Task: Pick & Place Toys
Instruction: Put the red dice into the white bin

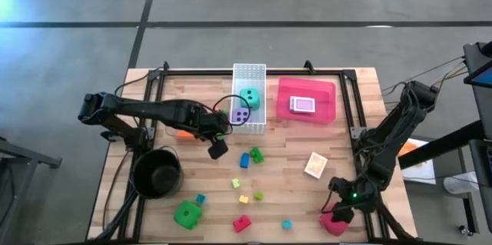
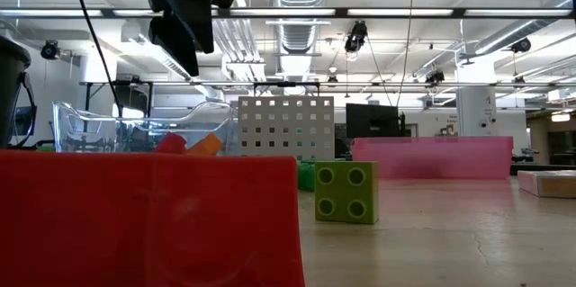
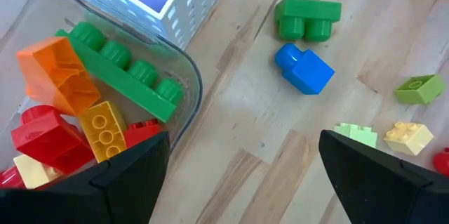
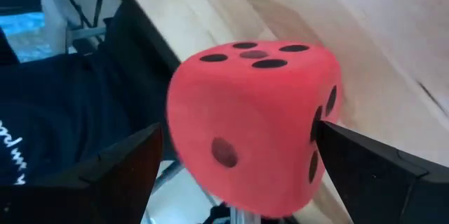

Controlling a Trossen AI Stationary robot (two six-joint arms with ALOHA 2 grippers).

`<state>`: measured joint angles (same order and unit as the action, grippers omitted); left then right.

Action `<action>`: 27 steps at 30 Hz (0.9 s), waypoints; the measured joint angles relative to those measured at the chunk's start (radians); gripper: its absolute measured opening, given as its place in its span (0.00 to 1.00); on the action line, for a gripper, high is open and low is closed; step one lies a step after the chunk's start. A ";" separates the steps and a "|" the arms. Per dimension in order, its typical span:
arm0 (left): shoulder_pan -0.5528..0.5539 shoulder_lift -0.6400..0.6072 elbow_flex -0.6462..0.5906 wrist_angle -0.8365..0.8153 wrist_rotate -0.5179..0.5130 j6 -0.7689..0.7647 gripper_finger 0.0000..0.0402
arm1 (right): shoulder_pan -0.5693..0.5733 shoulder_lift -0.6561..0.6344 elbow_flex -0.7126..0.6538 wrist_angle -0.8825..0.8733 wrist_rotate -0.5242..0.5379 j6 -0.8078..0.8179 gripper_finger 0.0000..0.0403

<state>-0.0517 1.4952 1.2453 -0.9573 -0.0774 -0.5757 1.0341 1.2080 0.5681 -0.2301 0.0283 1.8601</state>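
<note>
The toys lie scattered on the wooden table: a green die (image 1: 187, 214), a red brick (image 1: 242, 223), a blue brick (image 3: 303, 69), a green brick (image 3: 306, 19) and a card pack (image 1: 315, 165). A teal die (image 1: 249, 97) and a purple die (image 1: 241, 116) sit in the white basket (image 1: 248, 72). My left gripper (image 1: 217, 149) hangs open over bare wood, beside a clear tub of bricks (image 3: 105, 104). My right gripper (image 4: 238, 168) is open at the near right corner. Its fingers stand on either side of a red die (image 4: 252, 126). My right gripper has a finger on each side of the red die (image 4: 319, 122), slanting down at it by the table's near right corner. Whether the fingers touch the die, I cannot tell. The die rests on the table at its edge.
A round black pot (image 1: 157, 172) stands at the near left. The pink tray (image 1: 323, 91) at the far right holds a card pack (image 1: 303, 105). Small bricks (image 1: 247, 191) dot the middle. In the low view a red brick (image 2: 144, 215) blocks the near left.
</note>
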 joint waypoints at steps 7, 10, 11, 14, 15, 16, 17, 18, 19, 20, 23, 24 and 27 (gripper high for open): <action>-0.007 0.000 0.000 0.005 0.001 -0.001 0.91 | 0.001 0.126 0.002 0.062 -0.019 0.002 0.91; -0.008 0.000 0.000 0.009 0.001 -0.001 0.91 | 0.002 0.171 0.005 0.134 -0.019 -0.028 0.91; -0.008 0.000 0.000 0.009 0.001 -0.001 0.91 | 0.002 0.181 0.004 0.153 -0.020 -0.028 0.91; -0.009 0.000 0.000 0.018 0.004 -0.004 0.91 | 0.003 0.213 0.004 0.204 0.003 -0.027 0.91; -0.010 0.000 0.000 0.020 0.004 -0.004 0.91 | 0.003 0.223 0.004 0.217 0.003 -0.027 0.91; -0.010 0.000 0.000 0.022 0.004 -0.004 0.91 | 0.003 0.229 0.004 0.226 0.009 -0.025 0.91; -0.010 0.000 0.000 0.025 0.005 -0.004 0.91 | 0.003 0.235 0.004 0.228 0.022 -0.019 0.90; -0.010 0.000 0.000 0.026 0.007 -0.004 0.91 | 0.003 0.242 0.004 0.231 0.032 -0.014 0.89; -0.010 0.000 0.000 0.027 0.007 -0.004 0.91 | 0.004 0.242 0.004 0.231 0.037 -0.011 0.86; -0.010 0.000 0.000 0.027 0.007 -0.004 0.91 | 0.004 0.243 0.004 0.231 0.039 -0.011 0.83; -0.010 0.000 0.000 0.027 0.008 -0.004 0.91 | 0.004 0.241 0.004 0.230 0.063 -0.011 0.69; -0.010 0.000 0.000 0.028 0.008 -0.004 0.91 | 0.005 0.239 0.003 0.229 0.073 -0.011 0.64; -0.010 0.000 0.000 0.034 0.009 -0.004 0.91 | 0.005 0.236 0.003 0.228 0.095 -0.013 0.50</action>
<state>-0.0612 1.4952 1.2449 -0.9230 -0.0681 -0.5793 1.0386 1.4441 0.5713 -0.0021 0.1234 1.8473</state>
